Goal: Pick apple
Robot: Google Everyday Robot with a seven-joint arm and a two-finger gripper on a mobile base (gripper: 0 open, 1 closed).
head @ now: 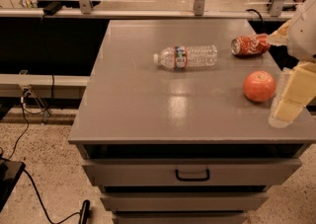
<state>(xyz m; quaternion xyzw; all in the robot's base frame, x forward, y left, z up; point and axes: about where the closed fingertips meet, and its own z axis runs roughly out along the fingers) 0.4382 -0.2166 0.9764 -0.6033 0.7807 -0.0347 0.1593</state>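
Observation:
The apple point(258, 86) is round and orange-red with a small dimple on top. It sits on the right side of the grey table point(148, 104), near the right edge. My gripper point(286, 110) comes in from the right edge of the view. It is cream-coloured and points down at the table, just right of the apple and a little nearer the front edge. It holds nothing that I can see. Part of the arm is cut off by the frame.
A crushed orange-red soda can point(250, 45) lies behind the apple at the back right. A clear plastic water bottle point(186, 56) lies on its side mid-table. Drawers point(191, 172) sit below the tabletop. Cables point(24, 119) run over the floor at left.

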